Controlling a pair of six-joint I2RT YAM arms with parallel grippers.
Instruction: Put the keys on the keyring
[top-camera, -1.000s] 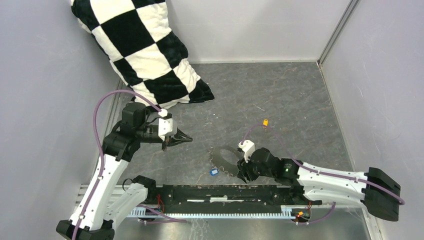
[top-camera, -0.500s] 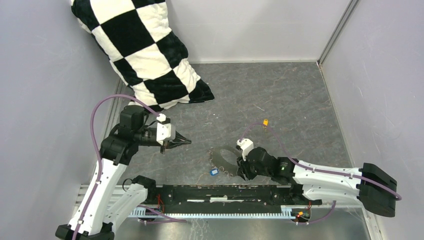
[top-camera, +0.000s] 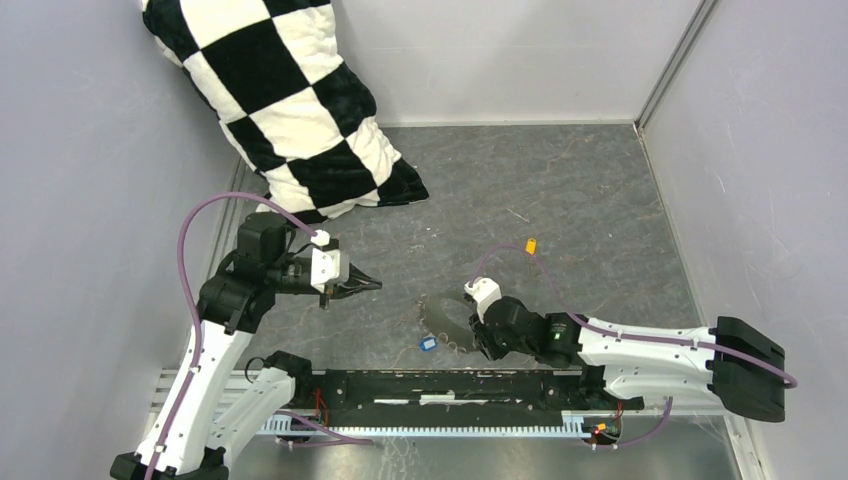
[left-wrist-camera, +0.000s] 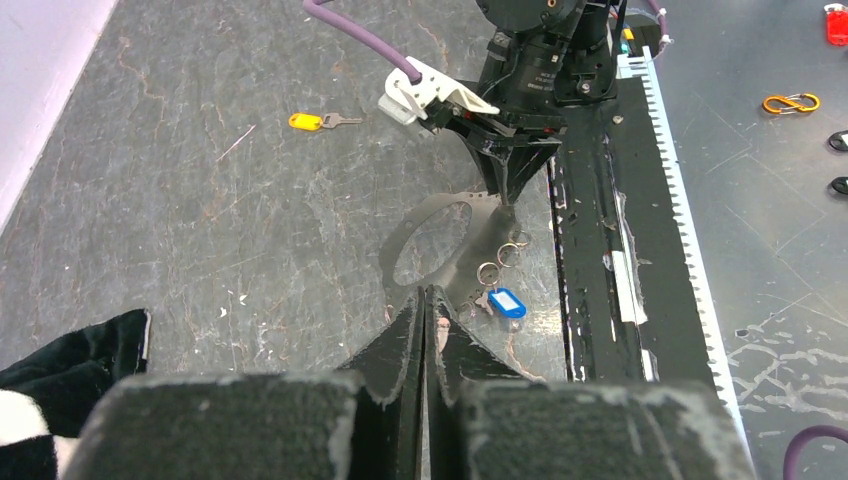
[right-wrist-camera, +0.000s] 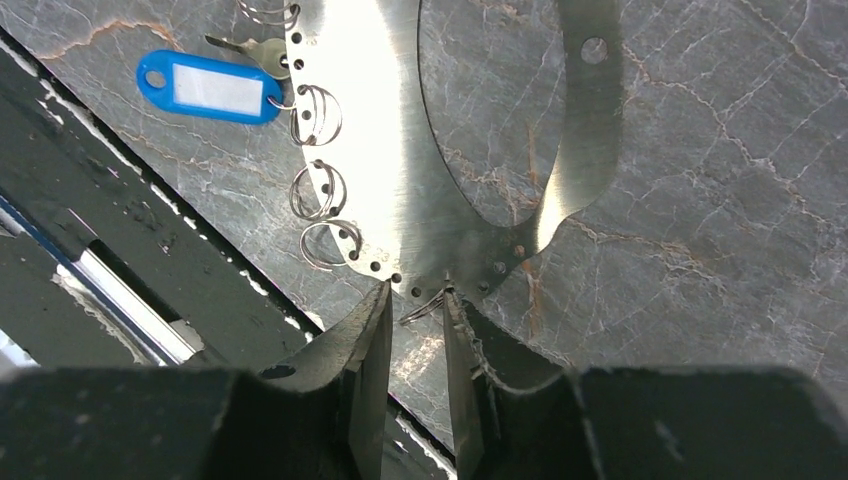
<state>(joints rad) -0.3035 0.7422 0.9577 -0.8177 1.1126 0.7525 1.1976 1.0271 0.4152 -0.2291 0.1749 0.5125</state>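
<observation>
The keyring (top-camera: 432, 312) is a thin oval metal loop with small holes along its edge, flat on the grey table; it also shows in the left wrist view (left-wrist-camera: 468, 268) and the right wrist view (right-wrist-camera: 380, 120). Several small split rings (right-wrist-camera: 318, 190) hang from its edge. The blue key (top-camera: 428, 343) (left-wrist-camera: 507, 302) (right-wrist-camera: 210, 88) lies beside that edge. The yellow key (top-camera: 530, 243) (left-wrist-camera: 305, 121) lies apart, further back. My right gripper (right-wrist-camera: 415, 295) is narrowly open at the loop's near edge, with a small split ring between its tips. My left gripper (top-camera: 375, 285) (left-wrist-camera: 423, 292) is shut and empty, left of the loop.
A black-and-white checkered pillow (top-camera: 290, 100) leans in the back left corner. A black rail (top-camera: 450, 385) runs along the near edge, just in front of the loop. Grey walls close in the left, back and right. An orange carabiner (left-wrist-camera: 790, 102) lies beyond the rail.
My right gripper has closed partway at the loop's near edge. My left gripper has barely moved, still shut.
</observation>
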